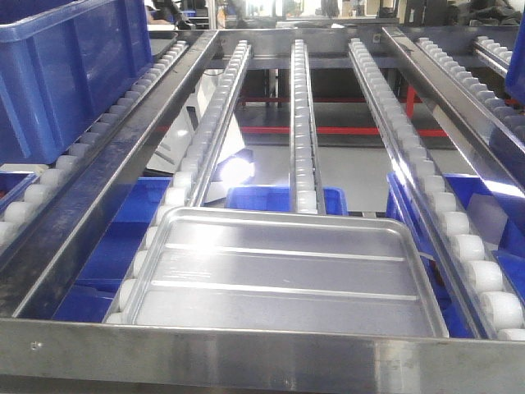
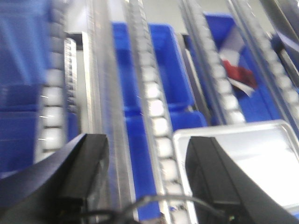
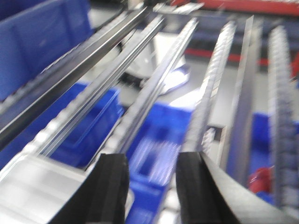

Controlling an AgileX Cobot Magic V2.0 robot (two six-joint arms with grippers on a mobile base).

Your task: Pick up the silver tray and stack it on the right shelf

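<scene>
1. Tray [image 1: 287, 279] lies on the near rollers [image 1: 308, 123], long side running left to right.
2. Left tool [image 2: 147, 142] is open and empty; tray is just right of it.
3. Right tool [image 3: 152, 158] is open, empty; tray lies left.

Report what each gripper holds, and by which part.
Nothing is held. The left gripper and right gripper both stand open, and the silver tray lies free on the roller rack.

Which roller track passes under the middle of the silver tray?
The centre track; it meets the silver tray at the middle of its far rim, while the neighbouring tracks run along its sides.
</scene>
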